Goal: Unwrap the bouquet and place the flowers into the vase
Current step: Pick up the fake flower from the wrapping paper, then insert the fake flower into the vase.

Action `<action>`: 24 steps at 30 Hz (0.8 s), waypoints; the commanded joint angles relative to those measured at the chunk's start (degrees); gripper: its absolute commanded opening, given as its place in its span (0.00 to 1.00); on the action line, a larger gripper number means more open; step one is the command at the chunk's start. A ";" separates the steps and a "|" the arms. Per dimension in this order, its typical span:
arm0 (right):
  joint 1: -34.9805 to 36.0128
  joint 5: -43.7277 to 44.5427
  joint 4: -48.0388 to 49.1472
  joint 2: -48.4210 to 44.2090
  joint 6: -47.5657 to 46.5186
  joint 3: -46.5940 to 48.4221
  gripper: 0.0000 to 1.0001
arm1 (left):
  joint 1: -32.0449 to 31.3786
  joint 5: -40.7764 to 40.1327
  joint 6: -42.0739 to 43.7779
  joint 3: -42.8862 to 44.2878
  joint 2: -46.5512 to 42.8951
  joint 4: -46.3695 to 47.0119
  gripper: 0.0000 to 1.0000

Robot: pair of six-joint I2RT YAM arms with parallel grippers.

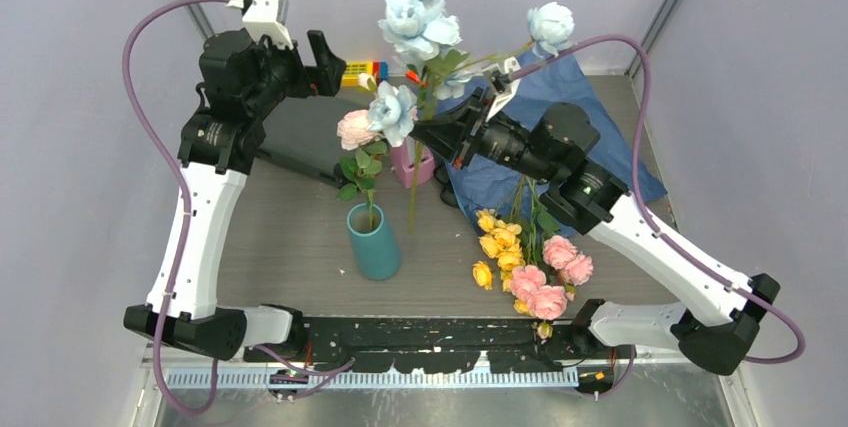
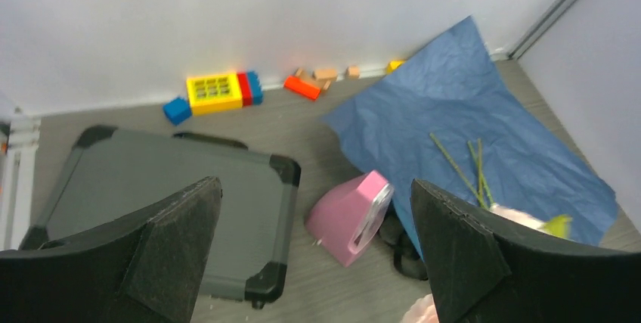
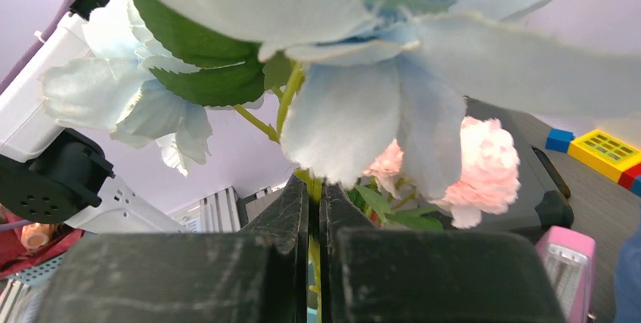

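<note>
The teal vase (image 1: 375, 245) stands on the table's near middle, with a stem of pink flowers (image 1: 378, 119) in it. My right gripper (image 1: 428, 130) is shut on the green stem of a tall pale blue flower spray (image 1: 420, 15), just right of and above the vase; its stem end hangs toward the table. In the right wrist view the stem runs between the closed jaws of my right gripper (image 3: 315, 187), with blue petals (image 3: 378, 73) overhead. Yellow flowers (image 1: 503, 244) and pink flowers (image 1: 548, 282) lie on the table. My left gripper (image 1: 325, 55) (image 2: 314, 187) hangs open and empty at the back left.
The blue paper wrap (image 1: 570, 137) (image 2: 469, 126) lies spread at the back right with loose stems (image 2: 470, 166) on it. A pink metronome (image 1: 415, 164) (image 2: 351, 217) stands behind the vase beside a grey case (image 1: 300, 137) (image 2: 174, 194). Toy blocks (image 2: 215, 92) line the back wall.
</note>
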 commanded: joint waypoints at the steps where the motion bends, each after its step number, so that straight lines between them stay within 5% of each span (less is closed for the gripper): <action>1: 3.56 3.49 5.92 2.92 -5.29 4.85 0.00 | 1.91 -2.45 -1.03 -4.32 -3.52 1.86 0.98; 24: 7.85 1.95 13.11 16.21 -7.46 9.26 0.00 | 2.34 -10.61 0.11 -19.63 -15.17 1.14 0.99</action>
